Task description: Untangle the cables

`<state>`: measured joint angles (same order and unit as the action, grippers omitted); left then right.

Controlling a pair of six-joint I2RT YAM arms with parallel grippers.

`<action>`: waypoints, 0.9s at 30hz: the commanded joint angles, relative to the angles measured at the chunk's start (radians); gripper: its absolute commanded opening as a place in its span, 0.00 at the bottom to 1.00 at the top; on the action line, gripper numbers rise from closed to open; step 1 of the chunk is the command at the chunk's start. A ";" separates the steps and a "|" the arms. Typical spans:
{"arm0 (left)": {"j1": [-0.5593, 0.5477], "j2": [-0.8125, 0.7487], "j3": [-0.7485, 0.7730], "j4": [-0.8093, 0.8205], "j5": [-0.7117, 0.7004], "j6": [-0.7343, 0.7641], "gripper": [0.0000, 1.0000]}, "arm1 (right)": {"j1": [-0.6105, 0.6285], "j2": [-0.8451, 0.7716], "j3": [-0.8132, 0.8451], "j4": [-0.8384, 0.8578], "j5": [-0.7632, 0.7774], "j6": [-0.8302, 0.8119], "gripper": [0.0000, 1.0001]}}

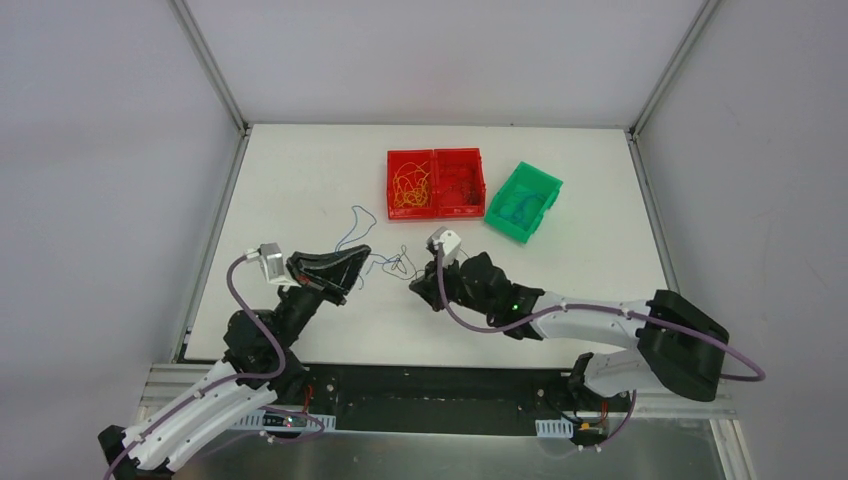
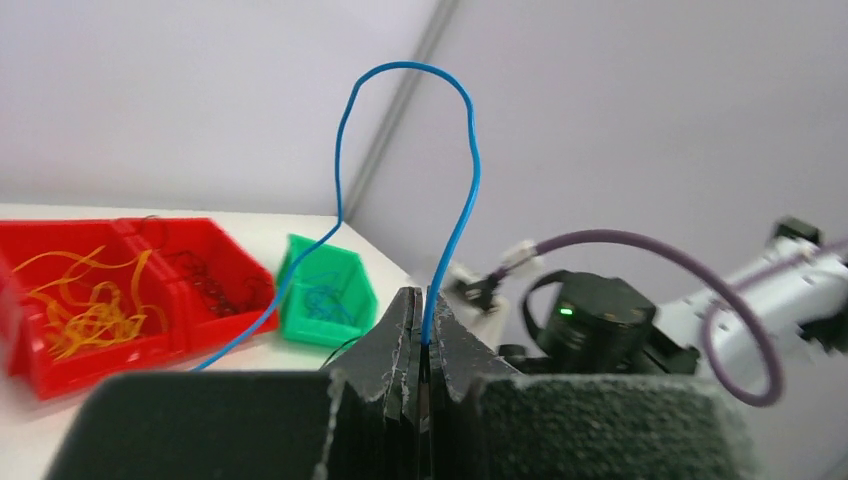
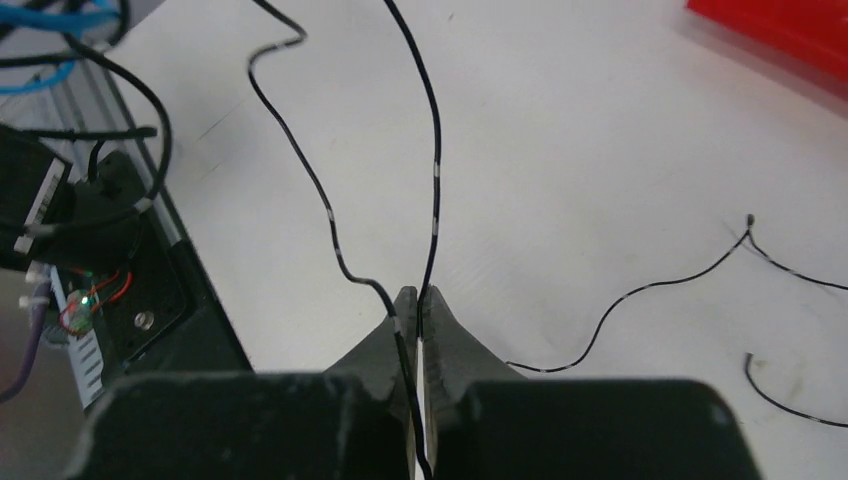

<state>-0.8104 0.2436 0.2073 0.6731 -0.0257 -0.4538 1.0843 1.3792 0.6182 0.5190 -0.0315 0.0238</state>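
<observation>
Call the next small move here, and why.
The left gripper is shut on the blue cable. The right gripper is shut on the dark cable. The two cables seem to cross in a small knot between them. I'd probably ease both slowly apart to draw it open.

The dark cable (image 3: 436, 170) leaves the right wrist view at its top edge.

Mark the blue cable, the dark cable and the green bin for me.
blue cable (image 2: 410, 65): left wrist view, top of its arch.
dark cable (image 3: 437, 140): right wrist view, upper half of the right-hand strand.
green bin (image 1: 541, 177): top external view, its far rim.
</observation>
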 commanded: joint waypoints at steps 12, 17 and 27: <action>-0.023 -0.235 0.006 -0.397 -0.756 -0.030 0.00 | -0.292 -0.653 -0.254 -0.140 0.688 0.392 0.00; -0.023 -0.205 0.029 -0.451 -0.803 -0.051 0.00 | -0.322 -0.837 -0.284 -0.218 0.762 0.404 0.00; -0.024 0.045 0.095 -0.376 -0.604 0.000 0.00 | -0.322 -0.846 -0.203 -0.297 0.592 0.344 0.00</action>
<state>-0.8253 0.1677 0.2245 0.2443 -0.7403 -0.4789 0.7643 0.5312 0.3389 0.2680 0.6228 0.3843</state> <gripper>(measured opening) 0.011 0.009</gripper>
